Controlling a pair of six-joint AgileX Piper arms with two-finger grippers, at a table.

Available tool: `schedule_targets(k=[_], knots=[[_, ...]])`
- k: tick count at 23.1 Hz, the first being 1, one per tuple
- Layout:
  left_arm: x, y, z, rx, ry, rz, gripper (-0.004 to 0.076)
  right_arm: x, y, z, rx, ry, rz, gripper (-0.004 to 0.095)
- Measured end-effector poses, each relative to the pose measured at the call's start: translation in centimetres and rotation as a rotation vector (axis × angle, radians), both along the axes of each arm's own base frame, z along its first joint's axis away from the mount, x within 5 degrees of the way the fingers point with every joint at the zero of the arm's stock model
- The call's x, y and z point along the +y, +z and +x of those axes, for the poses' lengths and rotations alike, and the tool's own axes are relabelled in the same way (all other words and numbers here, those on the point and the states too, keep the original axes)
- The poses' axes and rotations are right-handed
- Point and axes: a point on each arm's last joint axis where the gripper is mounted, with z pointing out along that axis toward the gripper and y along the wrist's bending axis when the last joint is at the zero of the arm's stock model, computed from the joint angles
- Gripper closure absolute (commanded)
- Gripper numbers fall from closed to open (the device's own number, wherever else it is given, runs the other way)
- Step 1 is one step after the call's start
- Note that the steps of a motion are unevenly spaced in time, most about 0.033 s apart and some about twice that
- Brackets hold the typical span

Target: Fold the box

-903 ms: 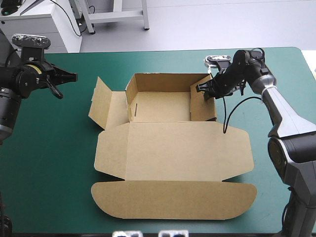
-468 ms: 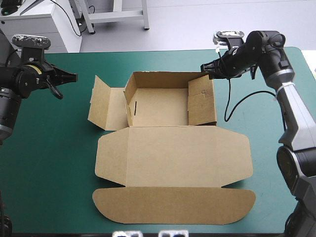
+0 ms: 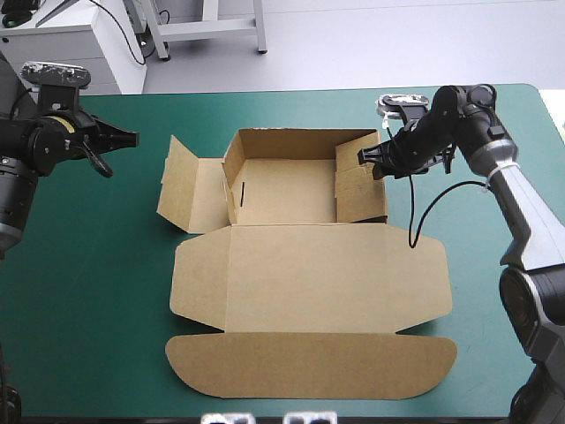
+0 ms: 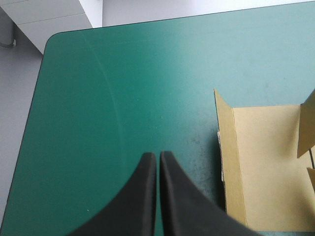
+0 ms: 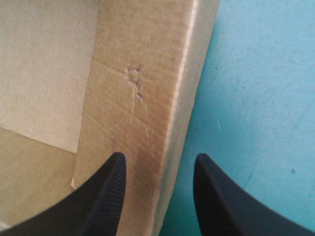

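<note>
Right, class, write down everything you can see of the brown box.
The box is one cut sheet of brown board on the teal-green cover, half formed. Its far part is an open tray with walls raised; a side flap splays leftward. The lid lies flat toward the near edge, ending in a rounded flap. The right end effector, open, straddles the right wall, which bears a dent.

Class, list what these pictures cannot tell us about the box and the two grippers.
- High view: the right gripper is small and dark; whether it touches the box at its right wall cannot be told.
- Left wrist view: ahead of the left gripper, the picture's edge cuts off all but the box's left end.
- Right wrist view: the box's lid lies outside the picture.
</note>
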Motion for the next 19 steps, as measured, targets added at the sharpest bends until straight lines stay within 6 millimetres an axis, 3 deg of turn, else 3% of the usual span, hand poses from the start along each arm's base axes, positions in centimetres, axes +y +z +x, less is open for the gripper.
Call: schedule_targets(k=[15, 16, 18, 19], knots=[[-0.2, 0.0, 0.0, 0.004, -0.019, -0.013, 0.0721, 1.9, -8.1, 4.3, 0.048, 0.165, 0.073, 0.0513], [-0.2, 0.0, 0.0, 0.005, -0.019, -0.014, 0.072, 2.0, -8.6, 4.5, 0.059, 0.164, 0.073, 0.058], [-0.2, -0.1, 0.0, 0.008, -0.027, -0.009, 0.072, 1.8, -9.0, 4.7, 0.078, 0.136, 0.073, 0.0929], [-0.3, -0.1, -0.1, 0.012, -0.028, -0.01, 0.072, 1.6, -9.0, 4.7, 0.084, 0.128, 0.064, 0.0914]])
